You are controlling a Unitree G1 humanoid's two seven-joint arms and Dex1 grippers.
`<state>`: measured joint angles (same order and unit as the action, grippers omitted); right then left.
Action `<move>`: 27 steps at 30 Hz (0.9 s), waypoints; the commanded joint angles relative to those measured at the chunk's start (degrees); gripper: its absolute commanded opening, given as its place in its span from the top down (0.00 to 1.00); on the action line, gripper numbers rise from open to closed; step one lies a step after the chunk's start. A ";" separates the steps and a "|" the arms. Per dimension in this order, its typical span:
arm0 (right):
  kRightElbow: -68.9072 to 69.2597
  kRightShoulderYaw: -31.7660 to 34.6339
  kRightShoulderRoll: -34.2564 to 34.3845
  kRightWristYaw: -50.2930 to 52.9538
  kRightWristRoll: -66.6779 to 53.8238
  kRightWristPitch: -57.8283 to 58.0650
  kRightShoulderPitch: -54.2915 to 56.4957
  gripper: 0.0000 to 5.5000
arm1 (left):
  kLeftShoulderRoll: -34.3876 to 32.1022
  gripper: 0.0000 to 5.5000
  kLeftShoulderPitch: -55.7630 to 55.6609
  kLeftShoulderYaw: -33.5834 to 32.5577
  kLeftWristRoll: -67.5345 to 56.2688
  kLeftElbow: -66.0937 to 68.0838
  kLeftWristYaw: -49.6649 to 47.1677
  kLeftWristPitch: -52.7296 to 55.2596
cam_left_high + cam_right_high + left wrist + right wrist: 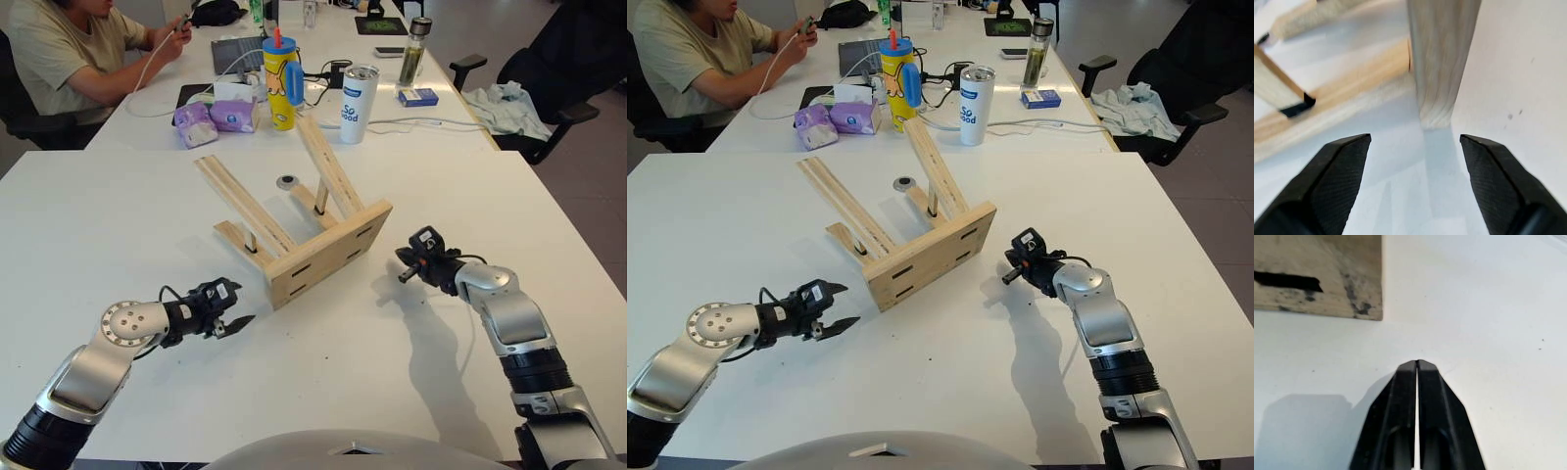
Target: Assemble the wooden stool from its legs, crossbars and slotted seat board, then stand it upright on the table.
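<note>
The stool point(294, 220) lies on its side on the desk point(98, 225), legs point(245, 203) toward the far edge, while the left claw point(238, 326), spread wide and empty, and the right claw point(403, 278), closed on nothing, flank its seat board point(328, 255), seemingly placed to tip it upright.
</note>
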<state>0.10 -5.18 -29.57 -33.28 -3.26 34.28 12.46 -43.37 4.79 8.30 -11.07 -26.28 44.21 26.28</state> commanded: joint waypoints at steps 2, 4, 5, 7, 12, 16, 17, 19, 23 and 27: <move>-1.51 -0.42 0.19 -0.21 0.11 -1.06 0.05 1.00 | 3.52 0.38 -3.01 -1.46 -1.87 -0.20 -1.93 1.39; -2.40 -0.58 0.60 -0.30 -0.04 -1.37 0.43 1.00 | 5.05 0.38 -4.10 -1.05 -2.57 0.13 -2.62 2.70; -2.70 -0.74 0.68 -0.27 0.05 -1.58 0.61 1.00 | 5.58 0.42 -4.42 -0.52 -2.71 0.32 -2.65 2.89; -3.16 -0.72 0.98 -0.05 -0.01 -1.91 0.87 1.00 | 6.34 0.46 -4.72 0.39 -2.82 0.57 -2.67 3.79; -4.24 -0.15 1.69 0.84 -0.01 -2.45 0.59 1.00 | 7.47 0.60 -5.31 -0.48 -5.51 0.33 -1.91 6.56; -5.35 0.00 2.86 1.88 0.05 -2.80 0.10 1.00 | 7.85 0.71 -6.52 -1.94 -9.50 0.97 -0.97 9.90; -5.57 0.00 3.19 2.07 -0.09 -2.85 0.04 1.00 | 8.08 0.73 -6.92 -2.36 -10.92 0.84 -0.71 11.09; -5.98 0.01 4.16 2.79 -0.27 -2.90 -0.06 1.00 | 9.79 0.74 -8.56 -4.48 -16.33 -0.42 -0.57 15.18; -6.07 -0.86 5.86 5.09 0.79 -2.06 -0.54 1.00 | 13.40 0.74 -13.66 -11.12 -32.59 -3.76 -1.49 26.12; -5.84 -1.88 6.39 6.54 1.82 -1.22 -0.98 1.00 | 15.88 0.74 -23.75 -21.63 -60.29 -0.63 -11.26 32.20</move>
<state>-4.94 -5.13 -24.23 -28.16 -3.16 30.41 12.62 -30.55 -8.79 -4.28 -45.80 -27.89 40.07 53.81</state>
